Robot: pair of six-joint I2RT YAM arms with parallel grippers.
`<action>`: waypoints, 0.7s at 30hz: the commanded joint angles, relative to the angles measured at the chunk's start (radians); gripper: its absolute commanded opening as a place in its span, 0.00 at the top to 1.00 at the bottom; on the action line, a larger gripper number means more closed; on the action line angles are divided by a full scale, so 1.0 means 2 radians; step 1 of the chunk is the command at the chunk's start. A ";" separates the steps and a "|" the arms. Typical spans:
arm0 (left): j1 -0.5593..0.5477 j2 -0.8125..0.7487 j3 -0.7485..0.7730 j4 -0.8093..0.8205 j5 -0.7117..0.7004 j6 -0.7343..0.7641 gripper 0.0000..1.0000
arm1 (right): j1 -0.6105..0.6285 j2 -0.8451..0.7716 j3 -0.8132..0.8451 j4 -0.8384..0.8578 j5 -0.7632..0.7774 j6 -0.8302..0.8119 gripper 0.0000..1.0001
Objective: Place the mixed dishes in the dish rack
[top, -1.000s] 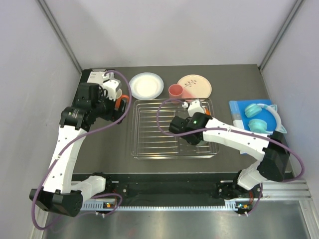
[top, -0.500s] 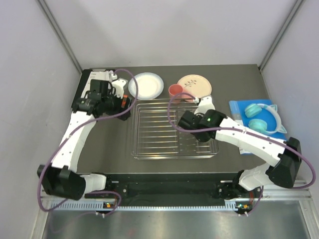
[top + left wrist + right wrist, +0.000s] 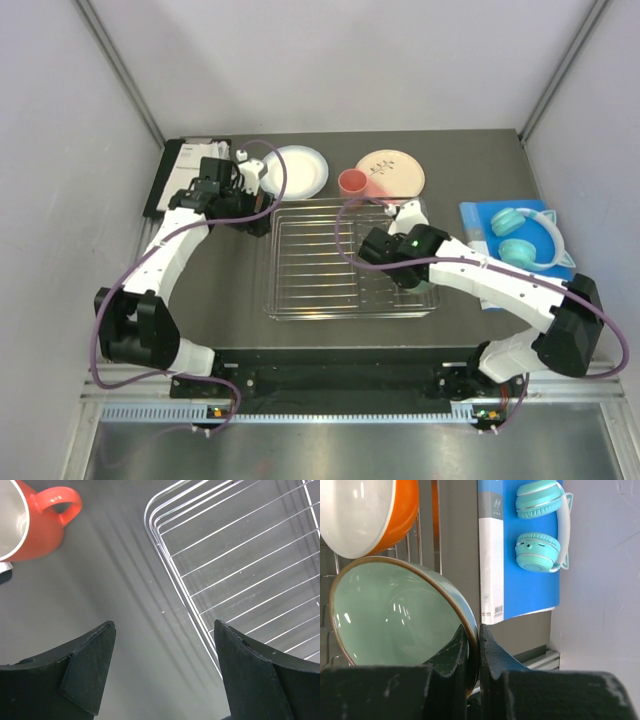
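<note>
My right gripper is shut on the rim of the mint-green bowl, which is tilted on edge over the right front part of the dish rack. Beside it, against the rack wires, leans a bowl, white inside and orange outside. My left gripper hangs open and empty over bare table, between the orange mug and the rack's corner. Behind the rack stand the blue-rimmed white plate, the pink cup and the beige plate.
Turquoise headphones lie on a blue booklet to the right of the rack, near the right wall. A white booklet lies in the back left corner. Walls close in the table on both sides.
My left arm has moved down and slightly to the right, toward the rack's back left corner, its jaws slightly narrower. My right arm has shifted a little with the green bowl.
</note>
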 commanded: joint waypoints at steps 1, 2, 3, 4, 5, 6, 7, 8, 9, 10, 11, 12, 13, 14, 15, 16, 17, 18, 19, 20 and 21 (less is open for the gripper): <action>0.002 0.005 0.016 0.032 0.014 -0.009 0.16 | -0.004 0.015 0.001 0.015 0.013 -0.021 1.00; 0.002 0.004 0.016 0.032 0.015 -0.010 0.16 | -0.004 0.022 0.000 0.016 0.006 -0.025 1.00; 0.002 0.005 0.016 0.033 0.015 -0.012 0.16 | -0.001 0.028 -0.001 0.017 0.005 -0.025 1.00; 0.002 0.005 0.017 0.032 0.015 -0.013 0.16 | 0.000 0.041 0.000 0.017 0.005 -0.025 1.00; 0.002 0.004 0.017 0.032 0.017 -0.014 0.16 | 0.005 0.049 0.001 0.017 0.005 -0.025 1.00; 0.002 0.003 0.017 0.032 0.018 -0.014 0.16 | 0.008 0.055 0.002 0.017 0.005 -0.025 1.00; 0.002 0.000 0.017 0.031 0.020 -0.014 0.17 | 0.010 0.065 0.003 0.015 0.006 -0.022 1.00; 0.002 -0.004 0.017 0.031 0.021 -0.015 0.16 | 0.014 0.069 0.003 0.013 0.008 -0.021 1.00; 0.002 -0.006 0.017 0.029 0.021 -0.014 0.16 | 0.015 0.071 0.005 0.012 0.008 -0.020 1.00; 0.002 -0.008 0.018 0.029 0.023 -0.014 0.16 | 0.016 0.075 0.005 0.012 0.008 -0.020 1.00; 0.002 -0.010 0.017 0.029 0.025 -0.014 0.16 | 0.019 0.078 0.006 0.012 0.005 -0.020 1.00; 0.002 -0.010 0.017 0.028 0.025 -0.014 0.17 | 0.019 0.079 0.007 0.011 0.005 -0.021 1.00; 0.002 -0.013 0.016 0.027 0.027 -0.014 0.16 | 0.021 0.083 0.009 0.010 0.005 -0.019 1.00; 0.002 -0.013 0.014 0.028 0.028 -0.014 0.17 | 0.025 0.085 0.010 0.009 0.005 -0.019 0.99; 0.002 -0.014 0.013 0.028 0.028 -0.015 0.17 | 0.028 0.088 0.014 0.007 0.004 -0.018 0.93; 0.002 -0.013 0.012 0.028 0.026 -0.014 0.17 | 0.032 0.095 0.016 0.004 0.004 -0.016 0.85; 0.002 -0.014 0.011 0.029 0.027 -0.015 0.17 | 0.042 0.099 0.018 0.002 0.004 -0.014 0.76; 0.001 -0.014 0.010 0.030 0.027 -0.015 0.17 | 0.048 0.104 0.022 0.001 0.004 -0.013 0.71; 0.002 -0.014 0.008 0.032 0.027 -0.015 0.17 | 0.055 0.114 0.023 -0.004 0.005 -0.009 0.66; 0.002 -0.015 0.007 0.032 0.027 -0.016 0.17 | 0.065 0.119 0.026 -0.007 0.005 -0.006 0.57; 0.002 -0.015 0.007 0.032 0.028 -0.017 0.17 | 0.071 0.127 0.034 -0.012 0.006 -0.001 0.56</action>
